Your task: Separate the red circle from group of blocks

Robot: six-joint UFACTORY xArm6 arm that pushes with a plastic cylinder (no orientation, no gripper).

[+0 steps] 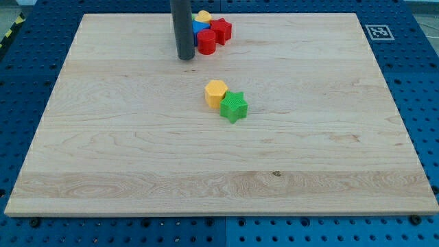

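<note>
The red circle [206, 42] sits near the view's top centre of the wooden board [123, 158]. It touches a red star [221, 29] on its right, a blue block [199, 28] behind it, and a yellow block [203, 16] lies at the group's top. My tip [186, 59] rests on the board just left of the red circle, a small gap apart. The rod hides part of the blue block.
A yellow hexagon block [215, 92] and a green star [234, 106] touch each other near the board's middle. Blue perforated table surface [418, 82] surrounds the board. A fiducial marker [376, 31] lies at the view's top right.
</note>
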